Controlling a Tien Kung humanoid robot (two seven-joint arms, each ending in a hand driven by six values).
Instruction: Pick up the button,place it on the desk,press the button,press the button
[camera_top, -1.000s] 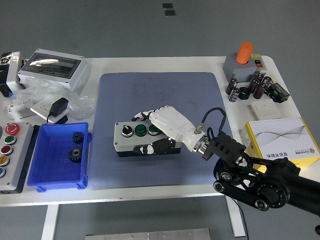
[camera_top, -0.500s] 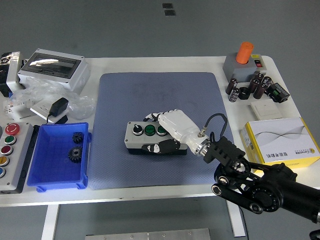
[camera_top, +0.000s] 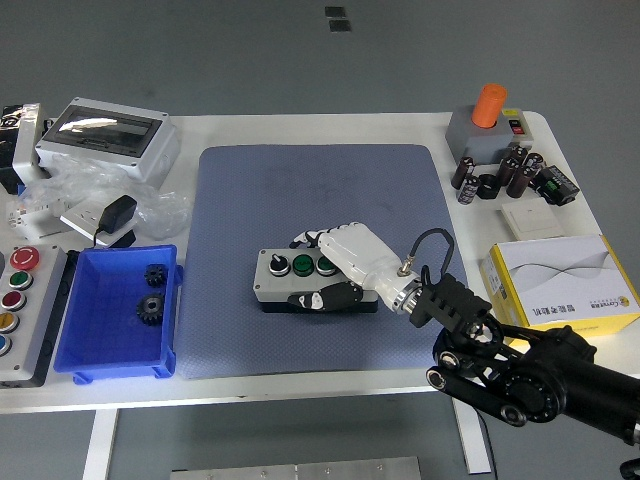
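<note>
A grey button box (camera_top: 285, 277) with a black knob and two green buttons is being lowered onto the blue-grey mat (camera_top: 320, 190), near the mat's middle front. My right hand (camera_top: 335, 268), white with black fingertips, is shut on the button box: its fingers curl over the far edge and its thumb (camera_top: 320, 298) presses the near side. The hand covers the box's right end. Its black arm (camera_top: 520, 375) comes in from the lower right. The left arm does not show.
A blue bin (camera_top: 105, 345) with two black gears sits left of the mat. A panel of coloured buttons (camera_top: 20, 300) lies at the far left. A white enclosure (camera_top: 105, 135) and plastic bags stand back left. An orange-knob box (camera_top: 485, 125), capacitors (camera_top: 500, 175) and a white-yellow carton (camera_top: 565, 285) are at the right.
My right hand has carried the button box to the right and slightly toward the front of the mat, keeping its grasp. The shift was larger earlier and small in the last half second.
</note>
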